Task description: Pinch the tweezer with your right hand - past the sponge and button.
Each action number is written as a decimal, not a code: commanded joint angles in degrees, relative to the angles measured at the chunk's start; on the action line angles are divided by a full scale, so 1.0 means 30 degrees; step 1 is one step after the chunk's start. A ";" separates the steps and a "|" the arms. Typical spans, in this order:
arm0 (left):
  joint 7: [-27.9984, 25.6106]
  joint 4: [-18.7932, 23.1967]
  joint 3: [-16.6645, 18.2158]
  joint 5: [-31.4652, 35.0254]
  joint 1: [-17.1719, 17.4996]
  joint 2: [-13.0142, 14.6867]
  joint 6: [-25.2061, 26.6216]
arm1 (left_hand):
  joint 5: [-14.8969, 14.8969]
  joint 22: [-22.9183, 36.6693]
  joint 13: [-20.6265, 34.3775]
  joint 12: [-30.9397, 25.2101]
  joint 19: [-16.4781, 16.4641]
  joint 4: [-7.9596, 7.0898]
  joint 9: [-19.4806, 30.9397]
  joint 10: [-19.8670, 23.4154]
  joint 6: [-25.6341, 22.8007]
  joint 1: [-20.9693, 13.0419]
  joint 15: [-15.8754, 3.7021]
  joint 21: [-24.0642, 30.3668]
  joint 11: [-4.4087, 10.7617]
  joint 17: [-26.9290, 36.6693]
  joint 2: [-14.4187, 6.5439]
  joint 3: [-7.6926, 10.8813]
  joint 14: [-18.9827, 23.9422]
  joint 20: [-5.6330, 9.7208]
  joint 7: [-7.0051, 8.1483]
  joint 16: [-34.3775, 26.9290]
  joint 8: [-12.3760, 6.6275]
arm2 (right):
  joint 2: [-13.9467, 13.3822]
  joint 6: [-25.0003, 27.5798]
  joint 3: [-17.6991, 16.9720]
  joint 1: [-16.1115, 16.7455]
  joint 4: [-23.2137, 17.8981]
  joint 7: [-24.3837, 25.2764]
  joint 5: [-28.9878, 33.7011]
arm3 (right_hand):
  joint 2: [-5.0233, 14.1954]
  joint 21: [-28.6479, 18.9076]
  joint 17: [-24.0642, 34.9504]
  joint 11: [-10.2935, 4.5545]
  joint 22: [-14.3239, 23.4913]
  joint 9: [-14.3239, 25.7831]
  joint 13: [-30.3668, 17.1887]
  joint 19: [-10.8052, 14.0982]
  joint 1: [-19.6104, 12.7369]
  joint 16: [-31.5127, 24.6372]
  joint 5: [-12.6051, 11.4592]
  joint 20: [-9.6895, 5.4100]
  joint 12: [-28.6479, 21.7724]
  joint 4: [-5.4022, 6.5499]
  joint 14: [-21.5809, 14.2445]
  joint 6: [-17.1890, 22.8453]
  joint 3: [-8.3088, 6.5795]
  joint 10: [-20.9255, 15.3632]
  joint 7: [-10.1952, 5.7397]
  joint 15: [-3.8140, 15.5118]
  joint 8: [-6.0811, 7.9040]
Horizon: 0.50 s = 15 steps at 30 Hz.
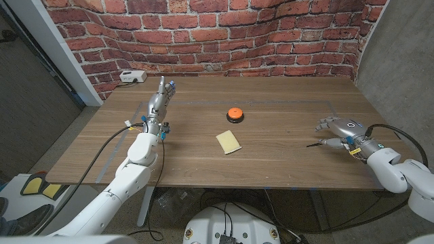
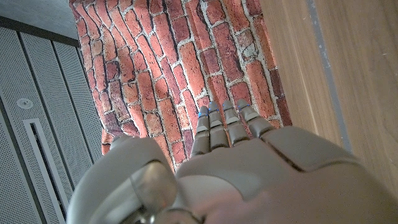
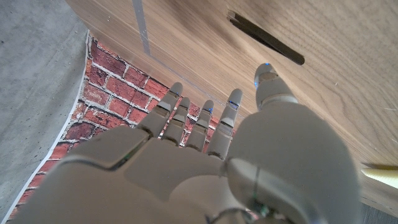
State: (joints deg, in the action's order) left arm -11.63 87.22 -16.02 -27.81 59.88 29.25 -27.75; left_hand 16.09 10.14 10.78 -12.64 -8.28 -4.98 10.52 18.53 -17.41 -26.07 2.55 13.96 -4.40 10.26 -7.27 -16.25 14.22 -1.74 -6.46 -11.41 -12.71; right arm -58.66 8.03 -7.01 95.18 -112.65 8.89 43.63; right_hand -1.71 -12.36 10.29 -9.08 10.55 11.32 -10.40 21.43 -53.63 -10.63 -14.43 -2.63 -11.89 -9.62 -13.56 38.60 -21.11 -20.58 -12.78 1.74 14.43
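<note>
The tweezer [image 1: 316, 144] is a thin dark strip lying on the wooden table [image 1: 271, 163], to the right of the yellow sponge [image 1: 228, 141] and the orange button [image 1: 234, 114]. My right hand [image 1: 341, 129] hovers just right of the tweezer with its fingers spread and nothing in them. In the right wrist view the tweezer [image 3: 265, 38] lies on the wood beyond the thumb tip of my right hand [image 3: 205, 162], apart from it. My left hand [image 1: 159, 104] stands over the table's left side with its fingers straight, holding nothing; they point toward the brick wall in the left wrist view [image 2: 224, 162].
A white socket box [image 1: 132, 76] with a cable sits at the table's back left corner against the brick wall [image 1: 224, 34]. A corner of the sponge [image 3: 380, 175] shows in the right wrist view. A pale tape line [image 1: 342, 115] crosses the wood near my right hand.
</note>
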 commanded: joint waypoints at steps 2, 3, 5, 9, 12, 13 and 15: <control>-0.0137 0.0210 0.0022 0.0073 -0.0013 0.0041 0.0122 | -0.0028 0.0059 0.0092 0.0022 -0.0196 -0.0065 0.0085 0.0205 -0.0143 0.0091 0.0038 -0.0041 0.0003 0.0104 -0.0043 -0.0072 0.0131 -0.0004 -0.0065 0.0061 0.0073 | -0.1062 0.0426 0.1239 -0.0368 0.0854 0.1040 -0.0682 | 0.0001 -0.0160 0.0035 0.0014 0.0023 0.0105 -0.0007 0.0201 -0.0149 -0.0182 -0.0099 -0.0627 -0.0142 0.0100 -0.0307 0.0409 -0.0032 -0.0263 0.0036 0.0012 0.0118; -0.0130 0.0211 0.0010 0.0076 -0.0022 0.0039 0.0133 | -0.0029 0.0059 0.0092 0.0033 -0.0197 -0.0066 0.0086 0.0187 -0.0160 0.0089 0.0048 -0.0046 -0.0001 0.0104 -0.0045 -0.0072 0.0127 -0.0005 -0.0070 0.0064 0.0070 | -0.1113 0.0480 0.1365 -0.0444 0.0910 0.1139 -0.0724 | -0.0001 -0.0166 0.0036 0.0018 0.0024 0.0105 -0.0007 0.0219 -0.0154 -0.0179 -0.0100 -0.0612 -0.0140 0.0102 -0.0311 0.0432 -0.0031 -0.0262 0.0035 0.0009 0.0124; -0.0097 0.0207 -0.0013 0.0061 -0.0044 0.0032 0.0148 | -0.0034 0.0060 0.0093 0.0041 -0.0198 -0.0068 0.0086 0.0185 -0.0177 0.0082 0.0050 -0.0057 -0.0010 0.0104 -0.0051 -0.0071 0.0135 0.0008 -0.0071 0.0064 0.0072 | -0.1255 0.0549 0.1638 -0.0615 0.1020 0.1251 -0.0857 | -0.0004 -0.0175 0.0037 0.0007 0.0025 0.0105 -0.0006 0.0246 -0.0160 -0.0178 -0.0103 -0.0609 -0.0136 0.0109 -0.0332 0.0478 -0.0028 -0.0264 0.0033 0.0007 0.0134; -0.0123 0.0192 -0.0031 0.0109 -0.0073 0.0004 0.0124 | -0.0042 0.0060 0.0094 0.0047 -0.0203 -0.0072 0.0087 0.0201 -0.0173 0.0068 0.0071 -0.0076 -0.0021 0.0104 -0.0061 -0.0068 0.0133 0.0004 -0.0055 0.0069 0.0088 | -0.1679 0.0702 0.2321 -0.0916 0.1197 0.1595 -0.0814 | -0.0012 -0.0188 0.0040 0.0014 0.0027 0.0104 -0.0006 0.0291 -0.0178 -0.0175 -0.0110 -0.0606 -0.0135 0.0119 -0.0377 0.0558 -0.0025 -0.0280 0.0027 0.0023 0.0150; -0.0186 0.0231 -0.0023 0.0129 -0.0053 -0.0003 0.0155 | -0.0047 0.0060 0.0095 0.0057 -0.0208 -0.0074 0.0087 0.0196 -0.0172 0.0061 0.0036 -0.0086 -0.0008 0.0104 -0.0066 -0.0067 0.0143 -0.0004 -0.0052 0.0068 0.0098 | -0.1963 0.0769 0.2777 -0.1161 0.1340 0.1730 -0.0999 | -0.0009 -0.0208 0.0043 -0.0006 0.0029 0.0103 -0.0006 0.0352 -0.0199 -0.0187 -0.0118 -0.0622 -0.0159 0.0125 -0.0442 0.0604 -0.0028 -0.0354 0.0020 0.0051 0.0156; -0.0198 0.0251 -0.0025 0.0134 -0.0036 0.0006 0.0179 | -0.0048 0.0060 0.0095 0.0053 -0.0206 -0.0074 0.0087 0.0208 -0.0173 0.0060 0.0046 -0.0088 -0.0008 0.0104 -0.0068 -0.0067 0.0141 -0.0005 -0.0050 0.0070 0.0099 | -0.2041 0.0791 0.2905 -0.1232 0.1392 0.1786 -0.1094 | -0.0005 -0.0210 0.0043 -0.0005 0.0029 0.0102 -0.0006 0.0363 -0.0219 -0.0192 -0.0122 -0.0624 -0.0167 0.0122 -0.0471 0.0619 -0.0034 -0.0382 0.0018 0.0073 0.0157; -0.0259 0.0298 -0.0030 0.0142 0.0011 0.0013 0.0262 | -0.0052 0.0061 0.0095 0.0065 -0.0209 -0.0077 0.0087 0.0194 -0.0176 0.0054 0.0050 -0.0097 0.0000 0.0104 -0.0073 -0.0066 0.0136 -0.0006 -0.0045 0.0074 0.0105 | -0.2193 0.0783 0.3196 -0.1397 0.1560 0.2037 -0.1212 | 0.0005 -0.0229 0.0044 -0.0047 0.0033 0.0099 -0.0007 0.0428 -0.0300 -0.0218 -0.0140 -0.0630 -0.0212 0.0109 -0.0617 0.0677 -0.0057 -0.0526 0.0010 0.0158 0.0156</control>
State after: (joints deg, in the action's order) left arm -11.97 87.75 -16.02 -27.58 59.79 29.32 -27.43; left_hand 16.10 10.14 10.78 -12.64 -8.28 -4.98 10.52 18.53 -17.41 -26.06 2.55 13.96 -4.40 10.26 -7.26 -16.25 14.21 -1.74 -6.46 -11.42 -12.49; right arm -62.55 9.67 -1.81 93.18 -109.83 12.57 41.46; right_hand -1.71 -12.81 10.28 -9.21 10.55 11.32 -10.40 22.19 -53.62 -10.88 -14.41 -2.55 -12.10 -9.63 -14.50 39.83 -21.11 -21.33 -12.78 2.06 14.50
